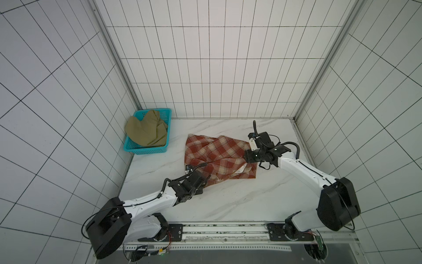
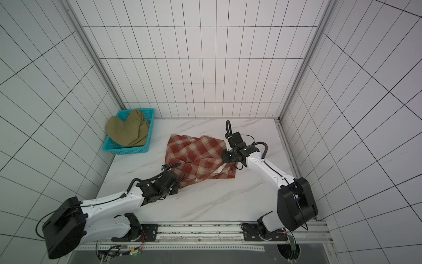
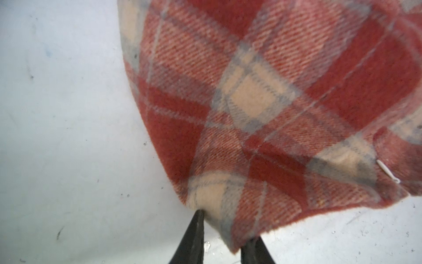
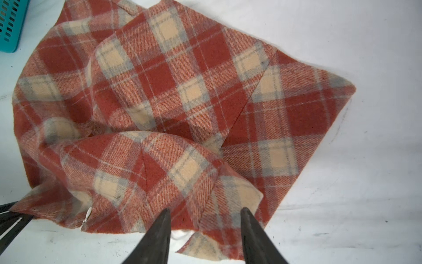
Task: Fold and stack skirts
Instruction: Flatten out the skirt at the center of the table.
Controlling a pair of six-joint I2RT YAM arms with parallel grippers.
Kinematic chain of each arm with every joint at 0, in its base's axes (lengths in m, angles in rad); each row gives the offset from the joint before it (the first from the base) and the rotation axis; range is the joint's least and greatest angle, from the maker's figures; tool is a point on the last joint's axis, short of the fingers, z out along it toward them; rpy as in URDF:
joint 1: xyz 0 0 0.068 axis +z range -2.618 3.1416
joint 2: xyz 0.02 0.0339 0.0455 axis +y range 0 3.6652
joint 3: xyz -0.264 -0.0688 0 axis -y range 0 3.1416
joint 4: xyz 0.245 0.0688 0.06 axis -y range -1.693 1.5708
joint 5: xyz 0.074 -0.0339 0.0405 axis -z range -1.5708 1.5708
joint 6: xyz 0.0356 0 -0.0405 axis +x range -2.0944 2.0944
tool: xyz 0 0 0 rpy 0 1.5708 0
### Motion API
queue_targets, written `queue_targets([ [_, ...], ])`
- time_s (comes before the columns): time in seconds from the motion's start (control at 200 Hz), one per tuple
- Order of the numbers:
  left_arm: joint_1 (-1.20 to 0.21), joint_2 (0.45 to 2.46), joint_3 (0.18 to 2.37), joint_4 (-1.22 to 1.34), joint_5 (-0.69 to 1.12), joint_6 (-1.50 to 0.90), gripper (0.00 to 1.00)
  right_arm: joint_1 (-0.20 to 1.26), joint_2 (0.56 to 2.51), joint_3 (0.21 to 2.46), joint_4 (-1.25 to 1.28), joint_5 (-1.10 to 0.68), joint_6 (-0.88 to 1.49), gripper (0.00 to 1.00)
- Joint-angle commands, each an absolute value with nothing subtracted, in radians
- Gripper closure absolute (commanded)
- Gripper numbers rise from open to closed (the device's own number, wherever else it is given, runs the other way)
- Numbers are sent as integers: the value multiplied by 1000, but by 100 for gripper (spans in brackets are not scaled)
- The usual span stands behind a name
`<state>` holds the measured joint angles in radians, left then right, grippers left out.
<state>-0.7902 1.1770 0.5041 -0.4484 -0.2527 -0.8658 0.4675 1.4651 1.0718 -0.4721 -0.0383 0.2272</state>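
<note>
The table (image 1: 228, 205) is mostly bare marble. The plaid skirt (image 1: 217, 155) lies rumpled on it, between my two pincers, with no fold made yet. I judge I am at the first step: taking hold of two edges to pull the cloth flat.

The left pincer (image 3: 225, 226) is still part open around the near corner of the plaid skirt, both fingers touching the cloth. The right pincer (image 4: 205, 209) stands with its fingers apart, hovering well above the cloth and gripping nothing. The next move calls for closing the left one on its corner and bringing the right one down to the near edge before it closes, catching only the layers I want. After that I would draw both sides apart to spread the cloth.

Beyond the left pincer, well away in the far corner, sits the basket (image 1: 146, 149). The khaki skirt (image 1: 146, 132) is heaped in it and spills over the rim, waiting its turn. Nothing lies between the pincers and the cloth. Near the left pincer a small white loop (image 3: 388, 170) shows by the hem, and it could snag.
</note>
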Motion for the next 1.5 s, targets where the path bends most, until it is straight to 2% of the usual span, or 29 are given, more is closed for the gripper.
queue_targets([
  [0.0,-773,1187,481,-434,-248,-860,73,480,1455,1030,-493,26,205,47],
  [0.21,-747,1186,471,-420,-234,-845,74,485,1469,1030,-520,104,181,47],
  [0.525,-690,1171,472,-426,-211,-800,74,540,1428,1011,-602,155,197,51],
  [1.009,-638,1173,471,-423,-184,-761,75,612,1434,942,-571,164,230,57],
  [1.124,-635,1175,468,-423,-186,-761,75,614,1469,960,-539,192,227,68],
  [1.494,-599,1191,462,-403,-179,-757,75,621,1561,1013,-475,233,186,67],
])
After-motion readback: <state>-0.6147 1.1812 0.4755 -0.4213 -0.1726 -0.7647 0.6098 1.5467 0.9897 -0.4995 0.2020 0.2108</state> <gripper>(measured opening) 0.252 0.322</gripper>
